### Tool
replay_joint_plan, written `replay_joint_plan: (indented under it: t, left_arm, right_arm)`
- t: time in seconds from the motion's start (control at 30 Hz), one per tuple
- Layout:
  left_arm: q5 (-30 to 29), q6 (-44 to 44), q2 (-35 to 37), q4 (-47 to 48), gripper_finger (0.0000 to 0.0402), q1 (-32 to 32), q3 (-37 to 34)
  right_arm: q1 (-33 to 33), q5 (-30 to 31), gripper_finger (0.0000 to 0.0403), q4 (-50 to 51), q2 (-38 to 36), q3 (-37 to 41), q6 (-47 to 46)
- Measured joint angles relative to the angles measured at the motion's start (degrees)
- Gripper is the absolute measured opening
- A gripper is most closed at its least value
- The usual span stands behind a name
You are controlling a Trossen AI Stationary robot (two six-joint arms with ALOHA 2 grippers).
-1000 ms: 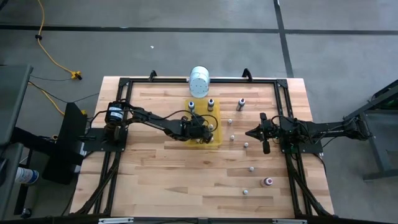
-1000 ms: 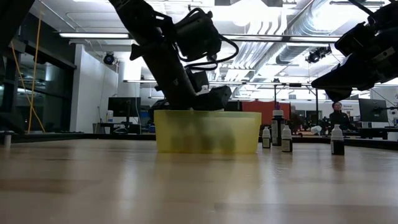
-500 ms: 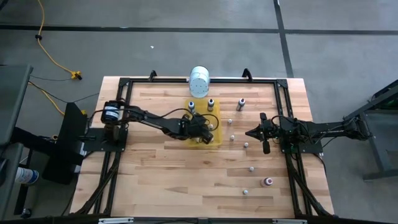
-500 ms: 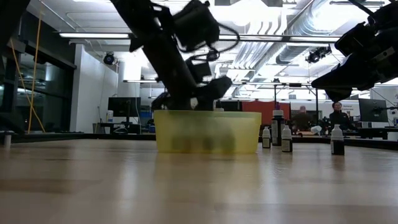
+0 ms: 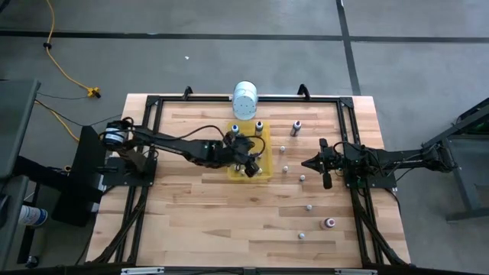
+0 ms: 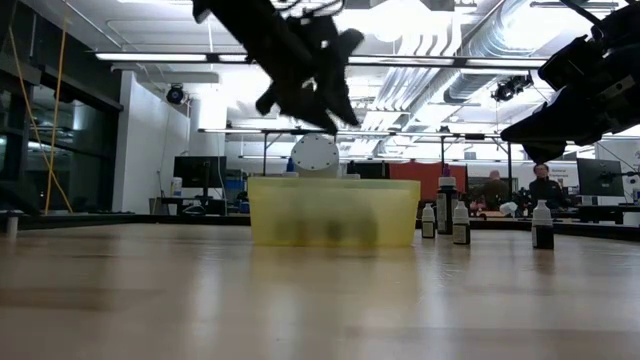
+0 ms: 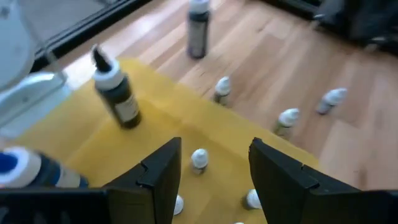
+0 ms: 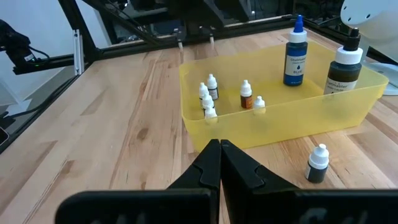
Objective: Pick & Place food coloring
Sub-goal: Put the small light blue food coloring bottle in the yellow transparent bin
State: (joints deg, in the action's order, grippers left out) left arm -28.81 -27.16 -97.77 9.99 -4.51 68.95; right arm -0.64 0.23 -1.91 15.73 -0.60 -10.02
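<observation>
A yellow tray (image 5: 265,162) sits near the middle of the wooden worktop (image 5: 199,221), with a white cylindrical container (image 5: 244,98) at the far edge behind it. The left end effector (image 5: 246,150) hovers above the tray, its two fingers (image 7: 160,174) spread apart with nothing between them; in the low view it hangs clear above the tray's rim. Inside the tray stand several tiny white-capped bottles of food coloring (image 8: 209,94), together with a taller blue bottle (image 8: 296,55) and a dark bottle with a white cap (image 8: 342,67) at the end of the tray nearest the white container. One small bottle (image 8: 318,163) stands on the worktop just beside the tray wall. More small bottles (image 5: 309,206) are scattered over the worktop toward the right arm's side, and a reddish one (image 5: 329,223) lies near the front. The right end effector (image 5: 305,163) waits above the worktop to the right of the tray, its fingers pressed fully together and holding nothing. A person (image 6: 546,190) shows in the room beyond the worktop.
</observation>
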Motion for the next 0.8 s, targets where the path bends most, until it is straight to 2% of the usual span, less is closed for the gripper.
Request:
replay_joint_plan:
  t: [0.13,0.33,0.47,0.57,0.67,0.8]
  left_arm:
    - [4.5,6.7,0.6,-4.0,0.0179,-2.8,0.0]
    - [17.4,26.5,-2.0,-15.5,0.0179,-8.7,0.0]
    - [19.4,37.3,-4.6,-19.2,0.0179,-12.3,0.0]
    - [20.2,37.8,-7.1,-20.3,0.0179,-13.4,0.0]
    - [23.7,36.4,-9.8,-19.4,0.0179,-13.6,2.0]
    - [25.7,34.8,-12.6,-7.7,0.0179,-13.6,11.3]
  right_arm:
    - [0.0,0.0,0.0000,0.0,0.0,0.0,0.0]
    - [0.0,0.0,0.0000,0.0,0.0,0.0,0.0]
    - [0.0,0.0,0.0000,0.0,0.0,0.0,0.0]
    - [0.0,0.0,0.0000,0.0,0.0,0.0,0.0]
    - [0.0,0.0,0.0000,0.0,0.0,0.0,0.0]
    - [0.0,0.0,0.0000,0.0,0.0,0.0,0.0]
